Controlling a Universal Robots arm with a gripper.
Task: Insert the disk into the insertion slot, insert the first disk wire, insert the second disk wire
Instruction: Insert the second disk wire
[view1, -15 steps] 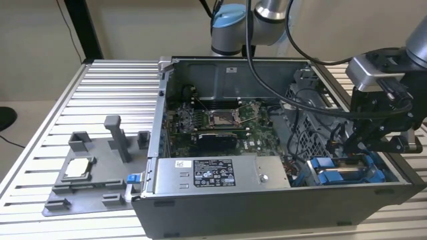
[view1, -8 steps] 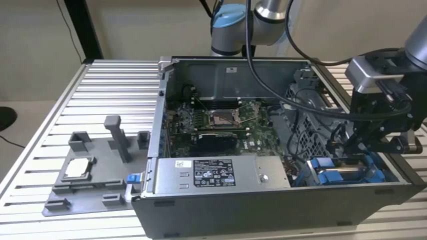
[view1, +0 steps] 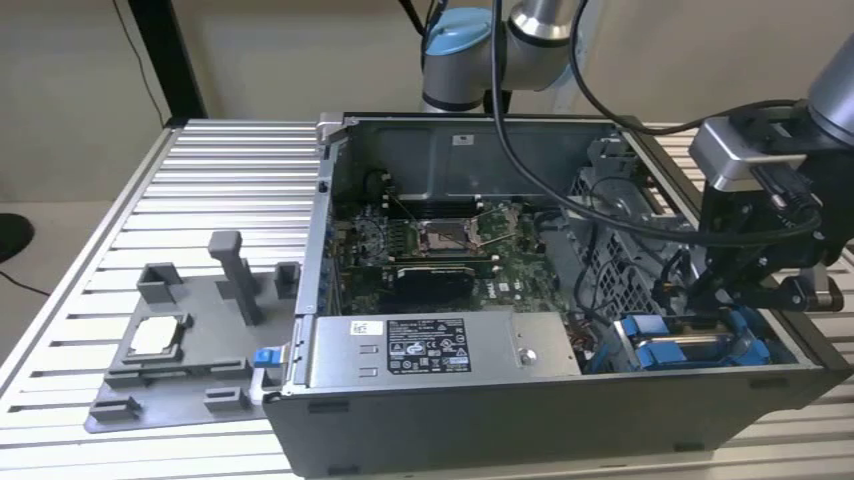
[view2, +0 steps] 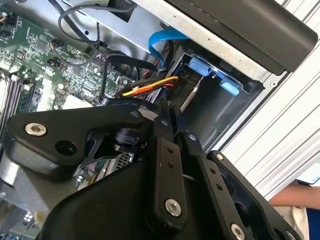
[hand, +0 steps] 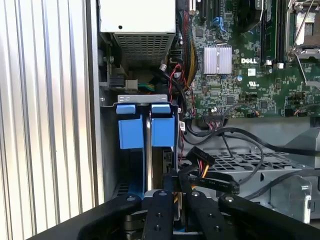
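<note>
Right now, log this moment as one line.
pincer: at drive bay, beside wire connector | disk: in insertion slot | grip: unclear

Robotics lab or test workshop, shown by a ribbed aluminium worktable (view1: 200, 190), an opened desktop computer case (view1: 534, 400) laid on it, a grey fixture plate (view1: 187, 380) with holders, a robot arm (view1: 507, 40) mounted behind
</note>
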